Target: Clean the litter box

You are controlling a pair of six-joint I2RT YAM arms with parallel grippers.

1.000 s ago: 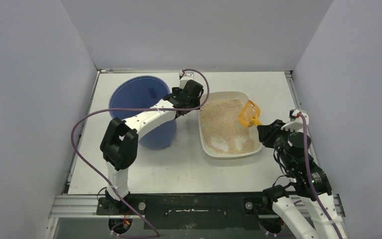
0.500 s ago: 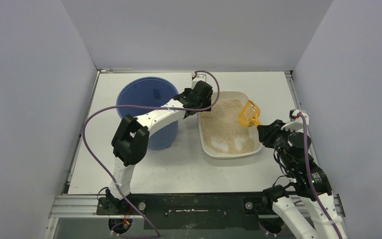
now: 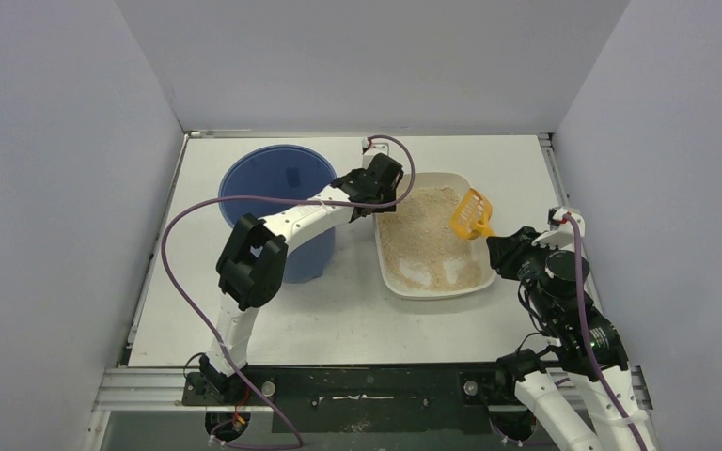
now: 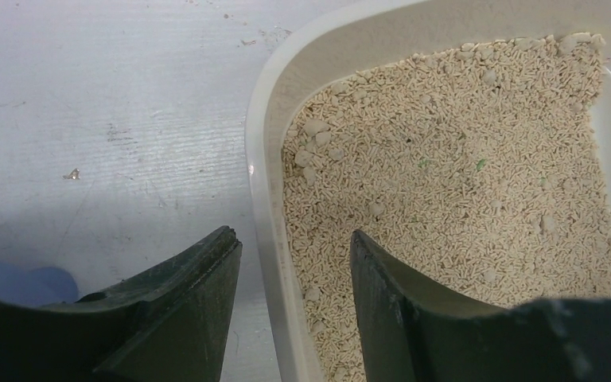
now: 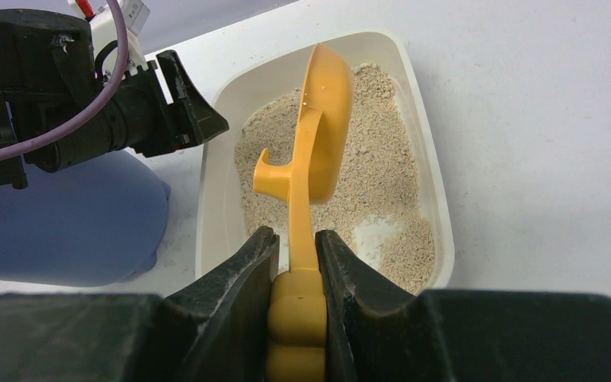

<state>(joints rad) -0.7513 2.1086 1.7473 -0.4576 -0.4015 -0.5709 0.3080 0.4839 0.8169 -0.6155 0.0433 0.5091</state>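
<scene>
While right gripper (image 5: 296,243) clamps one scoop (image 5: 322,127), one litter box (image 4: 262,159) and one bucket (image 3: 273,174) stand on the table

Light: bright, even, from overhead.
Shadows: soft, faint patch on the table (image 4: 87,119) beneath the jaws.
Focus: grains in the litter box (image 4: 264,183) sharp; near jaws soft-edged.

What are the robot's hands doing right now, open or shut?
Left gripper: open, one finger each side of the litter box rim, gripping nothing.
Right gripper: shut on the scoop handle.
</scene>
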